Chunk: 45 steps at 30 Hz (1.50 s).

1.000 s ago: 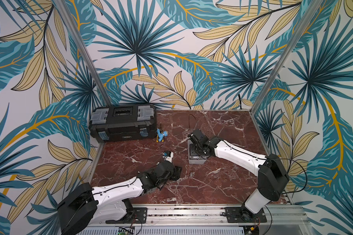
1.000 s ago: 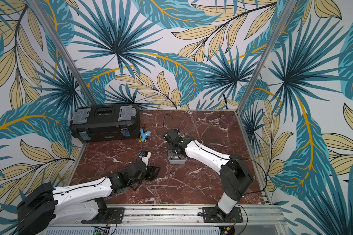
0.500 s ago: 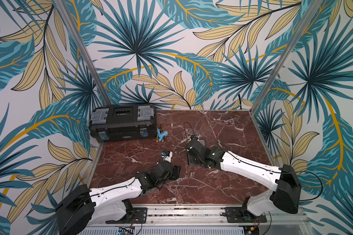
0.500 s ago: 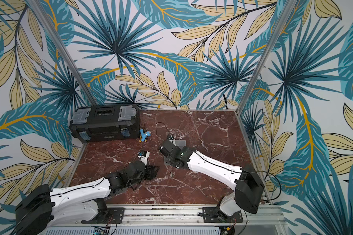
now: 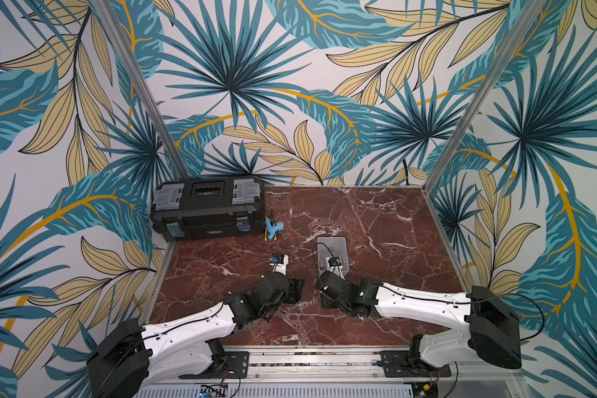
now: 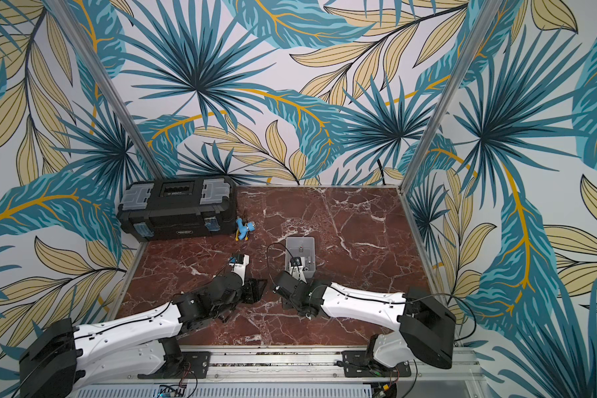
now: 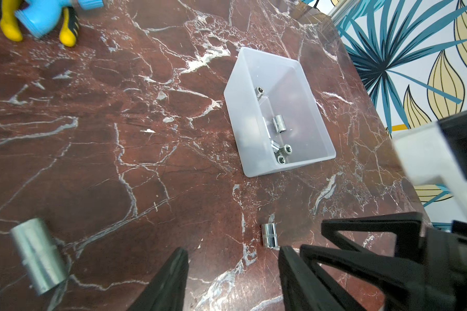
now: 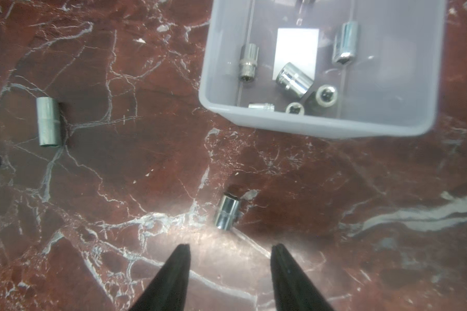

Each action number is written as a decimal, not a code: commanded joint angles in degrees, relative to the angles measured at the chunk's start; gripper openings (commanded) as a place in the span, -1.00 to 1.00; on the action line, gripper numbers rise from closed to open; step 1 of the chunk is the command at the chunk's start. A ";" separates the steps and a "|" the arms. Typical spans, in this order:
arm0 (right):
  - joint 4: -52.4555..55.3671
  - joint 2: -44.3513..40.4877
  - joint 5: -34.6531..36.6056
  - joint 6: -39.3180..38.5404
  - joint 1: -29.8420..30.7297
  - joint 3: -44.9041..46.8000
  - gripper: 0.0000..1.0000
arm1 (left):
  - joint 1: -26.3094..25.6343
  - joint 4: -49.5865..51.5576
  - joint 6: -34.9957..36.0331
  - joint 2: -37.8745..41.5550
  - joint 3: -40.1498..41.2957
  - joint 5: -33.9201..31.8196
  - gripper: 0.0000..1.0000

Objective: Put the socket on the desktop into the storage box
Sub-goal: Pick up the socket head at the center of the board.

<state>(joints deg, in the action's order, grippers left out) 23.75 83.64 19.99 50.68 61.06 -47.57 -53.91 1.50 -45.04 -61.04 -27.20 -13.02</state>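
Right arm withdrawn from above the storage box [image 8: 321, 128] (stored sockets [image 8: 294, 80] lie inside); the right gripper [image 8: 231, 259], jaws partly apart and empty, now hovers over the desktop [image 8: 119, 188] just short of a chrome socket [image 8: 227, 212]. A matte socket [image 8: 48, 125] lies well apart, near the left gripper [image 7: 232, 272], equally parted, empty. Two pickups apparently remain.

one socket [image 8: 227, 212] before the storage box [image 8: 321, 126], another socket [image 8: 48, 125] left, others [image 8: 294, 80] inside
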 commanded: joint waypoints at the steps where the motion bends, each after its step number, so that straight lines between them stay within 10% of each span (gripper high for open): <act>1: -3.95 2.83 -1.39 2.85 0.71 0.21 0.06 | 0.04 0.99 -0.26 1.42 0.57 -1.27 0.17; 34: -0.28 14.24 5.13 6.32 0.82 -3.17 -0.25 | 0.21 0.79 -0.90 3.06 3.12 -0.30 0.18; 45: 0.68 16.05 5.07 5.27 0.82 -4.73 -0.81 | 0.23 0.48 -0.67 2.64 3.03 -0.39 0.18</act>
<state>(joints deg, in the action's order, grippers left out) 22.41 98.32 25.06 56.34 61.63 -52.10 -53.91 2.44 -45.71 -58.76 -25.41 -13.19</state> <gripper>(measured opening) 0.222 0.591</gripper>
